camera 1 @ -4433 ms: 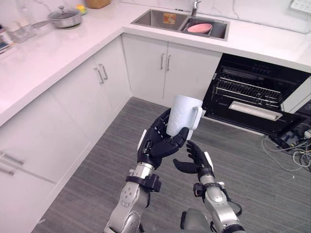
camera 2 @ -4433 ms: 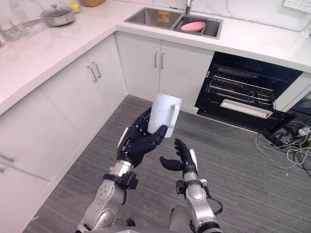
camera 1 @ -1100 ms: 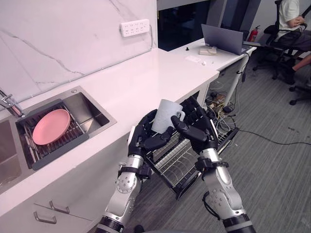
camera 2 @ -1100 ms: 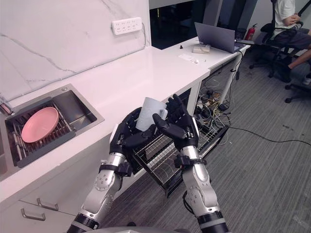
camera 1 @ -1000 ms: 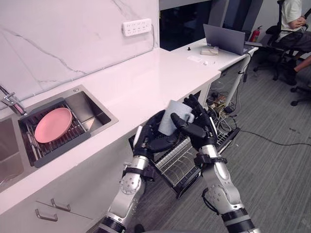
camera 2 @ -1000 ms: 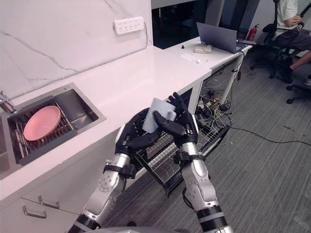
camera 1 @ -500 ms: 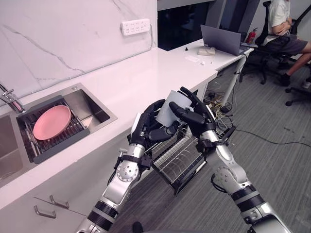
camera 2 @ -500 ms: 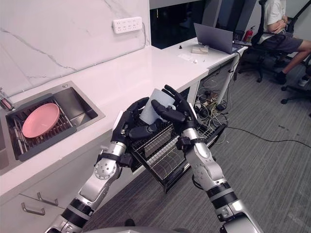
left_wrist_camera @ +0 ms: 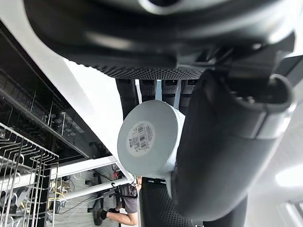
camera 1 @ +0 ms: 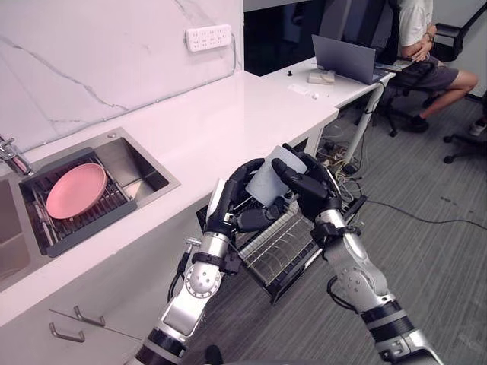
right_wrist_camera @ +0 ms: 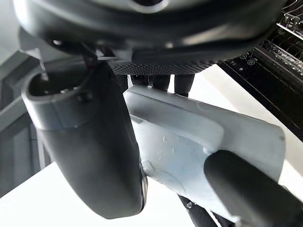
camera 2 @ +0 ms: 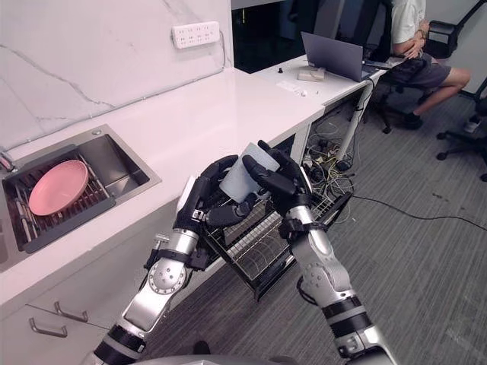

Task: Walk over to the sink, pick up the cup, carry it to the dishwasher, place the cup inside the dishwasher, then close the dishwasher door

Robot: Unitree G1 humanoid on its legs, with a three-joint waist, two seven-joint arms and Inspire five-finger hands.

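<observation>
The pale grey cup [camera 1: 266, 179] hangs tilted in the air just above the pulled-out wire rack [camera 1: 283, 247] of the open dishwasher. My left hand [camera 1: 234, 207] wraps it from the sink side, thumb [left_wrist_camera: 222, 142] along its wall and fingers behind it. My right hand [camera 1: 310, 186] curls over its other side by the handle. In the left wrist view the cup's labelled base [left_wrist_camera: 144, 139] faces the camera. In the right wrist view the cup [right_wrist_camera: 189, 142] lies between the right thumb [right_wrist_camera: 90, 142] and the fingers.
The white counter [camera 1: 213, 122] runs above the dishwasher. The sink [camera 1: 133, 163] to the left holds a pink plate [camera 1: 74, 190] on a dark rack. A laptop [camera 1: 346, 59] sits at the counter's far end, a person [camera 1: 422, 38] is seated beyond it, and cables [camera 1: 426, 220] lie on the floor.
Since 4.4 s ago the view has swung from the corner cabinets to the dishwasher, and my right hand has closed on the cup. In the last half second the cup sank slightly toward the rack.
</observation>
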